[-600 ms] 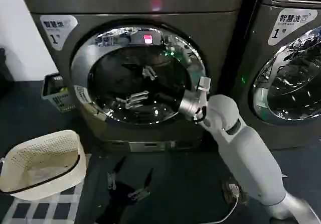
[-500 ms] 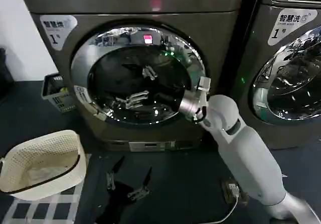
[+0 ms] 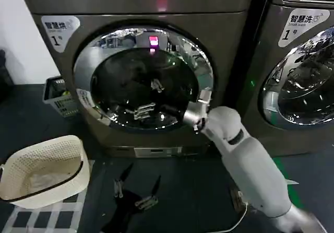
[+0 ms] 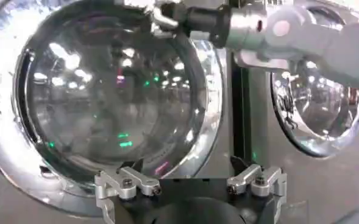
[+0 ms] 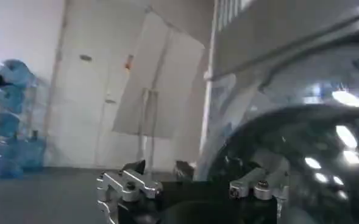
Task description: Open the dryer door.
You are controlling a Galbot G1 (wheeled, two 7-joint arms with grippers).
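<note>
1. One large round dryer door (image 3: 143,79) fills the front of the bronze-grey machine (image 3: 229,34) at the middle of the head view; its chrome ring frames dark glass full of reflections, so whatever lies behind the glass cannot be made out.
2. From the head view I cannot tell whether the door is latched or slightly ajar.
3. Reaching in from the lower right, the right gripper (image 3: 201,105) sits at the door's right rim, low on the chrome ring; its fingertips blend into the shiny ring there, but the right wrist view shows the jaws are apart, not clamped on the rim.
4. Seen from the left wrist, the left gripper (image 4: 191,170) hangs in front of the door's lower edge with its jaws spread apart and nothing between them.
5. Cut off at the right edge, the neighbouring machine's door (image 3: 308,81) shows in part.
6. Off to the lower left, a cream laundry basket (image 3: 44,170) stands on the dark floor.
</note>
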